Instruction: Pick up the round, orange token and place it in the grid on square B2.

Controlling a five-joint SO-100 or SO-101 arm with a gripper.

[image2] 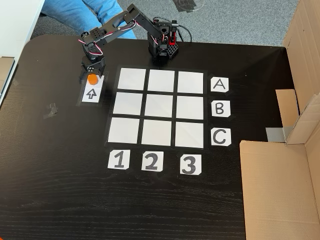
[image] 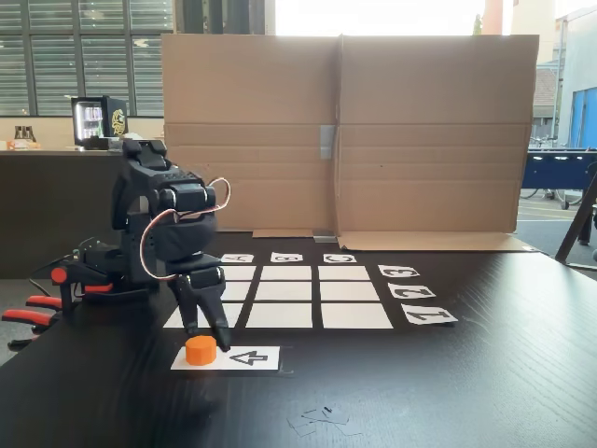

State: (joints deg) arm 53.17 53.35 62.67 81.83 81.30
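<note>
The round, orange token (image: 201, 350) (image2: 92, 79) stands on the end of a white strip with a black arrow (image: 244, 357) (image2: 91, 93), just outside the grid. My gripper (image: 208, 338) (image2: 92, 76) points down at the token, open, with a finger on either side of it. The token rests on the strip. The grid (image: 350, 291) (image2: 124, 105) of nine white rectangles lies beside the strip. Square B2 (image: 285, 290) (image2: 159, 106) at its centre is bare.
Letter cards A, B, C (image2: 220, 109) and number cards 1, 2, 3 (image2: 151, 161) edge the grid. A tall cardboard wall (image: 345, 131) (image2: 280, 185) stands past the lettered side. The arm's base (image2: 162, 50) is clamped at the table edge. A tape scrap (image2: 51, 109) lies on the dark table.
</note>
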